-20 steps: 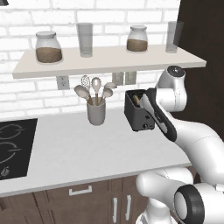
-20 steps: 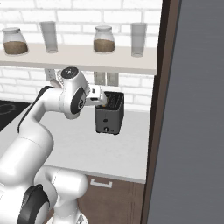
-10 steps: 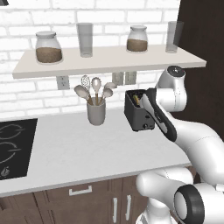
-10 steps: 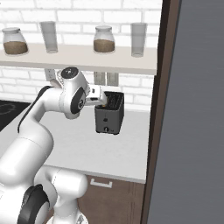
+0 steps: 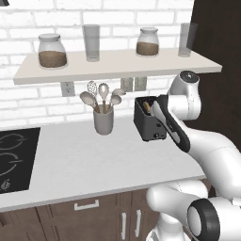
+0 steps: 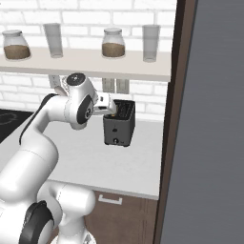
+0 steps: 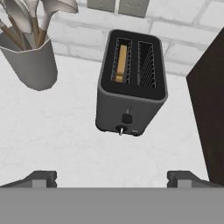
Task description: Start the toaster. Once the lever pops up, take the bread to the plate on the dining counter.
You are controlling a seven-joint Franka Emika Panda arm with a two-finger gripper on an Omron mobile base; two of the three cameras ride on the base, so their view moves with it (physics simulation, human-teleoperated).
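While the fingers (image 7: 112,178) stand spread as wide as they go, holding nothing, their two dark tips rise at either side of the hand view's lower edge, with bare white worktop (image 7: 57,131) between them. Just beyond, the black toaster (image 7: 131,83) stands on the worktop with its front toward the camera; on that front a small dark lever knob (image 7: 126,118) sits low, with a small round dial (image 7: 120,129) beneath it. Two slots open on top: the left one as seen here holds the tan bread (image 7: 122,62) standing on edge, sunk in the slot. To the toaster's left, apart from it, stands a grey utensil cup (image 7: 30,59) with spoons and a whisk. Behind both runs a white brick wall with two outlet plates (image 7: 118,5). From the base cameras, the hand hovers close over the toaster (image 5: 149,120), under a pale shelf (image 5: 113,66) carrying two jars and two glasses. A black hob (image 5: 14,157) lies at the worktop's far left.
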